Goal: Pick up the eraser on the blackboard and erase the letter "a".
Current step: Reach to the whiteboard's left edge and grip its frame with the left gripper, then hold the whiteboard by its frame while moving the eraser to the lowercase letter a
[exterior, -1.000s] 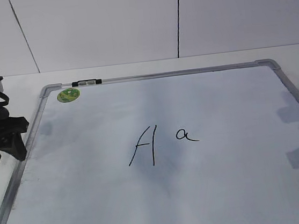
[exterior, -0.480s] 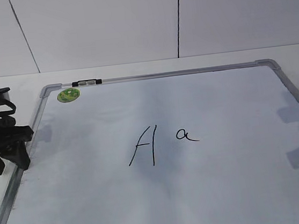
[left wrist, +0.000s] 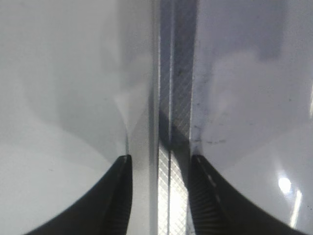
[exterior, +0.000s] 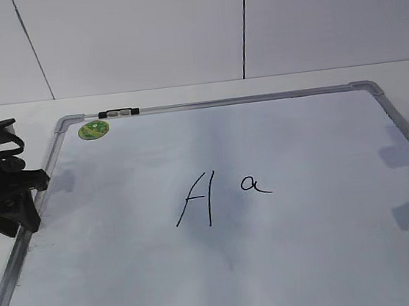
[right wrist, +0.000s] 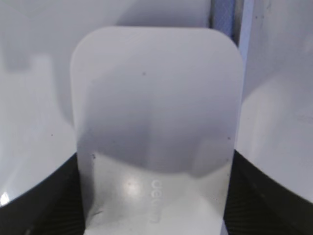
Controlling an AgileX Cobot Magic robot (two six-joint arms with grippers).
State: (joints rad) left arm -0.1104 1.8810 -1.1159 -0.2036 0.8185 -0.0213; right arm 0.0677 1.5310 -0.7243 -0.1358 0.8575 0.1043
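Although the exterior view never shows it, the eraser [right wrist: 156, 132] fills the right wrist view: a white rounded-rectangular block with a faint grey logo near its lower end, lying on the blackboard [exterior: 313, 259] just inside the frame rail. The right gripper [right wrist: 155, 196] has its jaws spread to either side of the block, seemingly touching its edges, though the contact is hard to make out. From outside, that gripper is only a dark sliver cut off at the blackboard's right edge. The letter "a" [exterior: 254, 185] sits near the blackboard's middle, just right of a larger capital "A" [exterior: 197, 199]. The left gripper [left wrist: 160, 169] hangs over the blackboard's left frame rail, jaws spread astride it. A green sticker [exterior: 93, 129] marks the blackboard's far-left corner.
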